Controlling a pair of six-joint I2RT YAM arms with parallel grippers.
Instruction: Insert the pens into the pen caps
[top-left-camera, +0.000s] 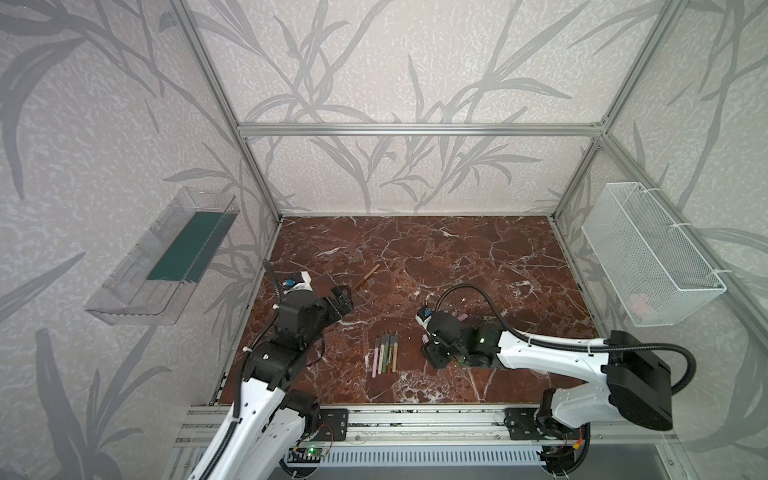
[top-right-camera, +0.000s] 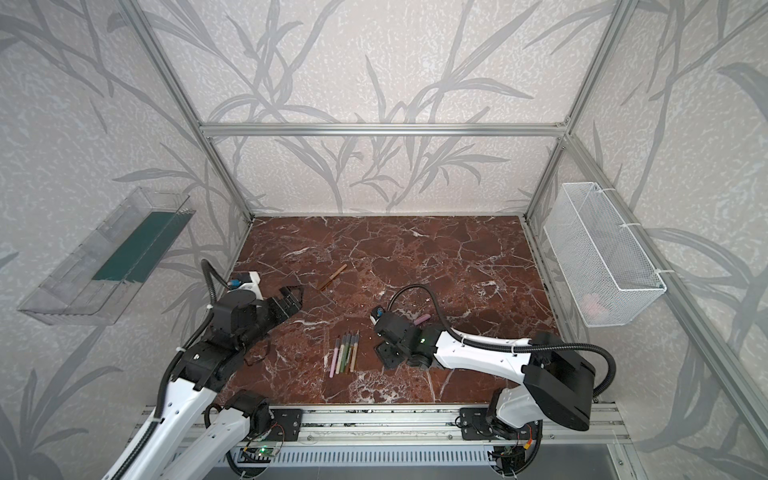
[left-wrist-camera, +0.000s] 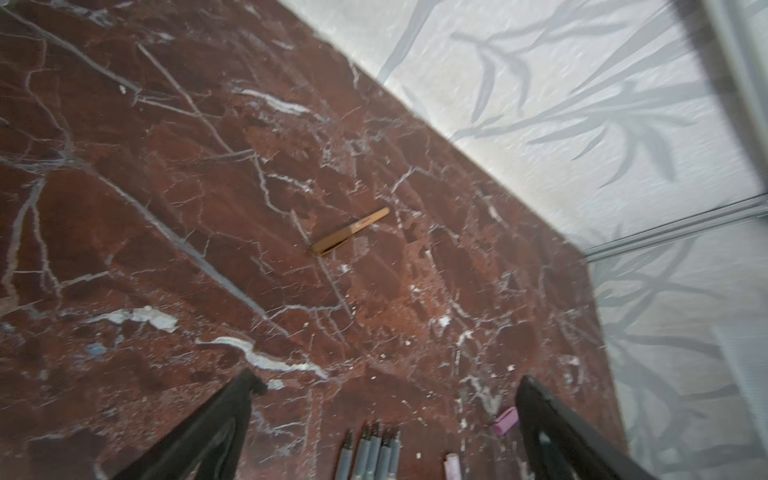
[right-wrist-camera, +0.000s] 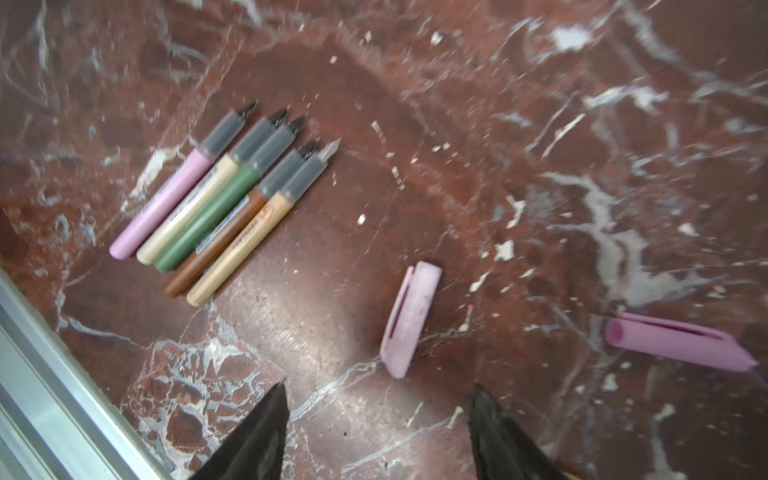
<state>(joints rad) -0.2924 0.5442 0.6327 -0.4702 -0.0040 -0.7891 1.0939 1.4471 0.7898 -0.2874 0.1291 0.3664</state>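
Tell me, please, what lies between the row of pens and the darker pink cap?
A paler pink cap lies there, seen in the right wrist view.

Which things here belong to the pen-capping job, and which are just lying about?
Job:
five uncapped pens in a row
pink cap
second pink cap
tan pen lying apart, apparently capped already

Lying about:
clear wall tray
white mesh basket
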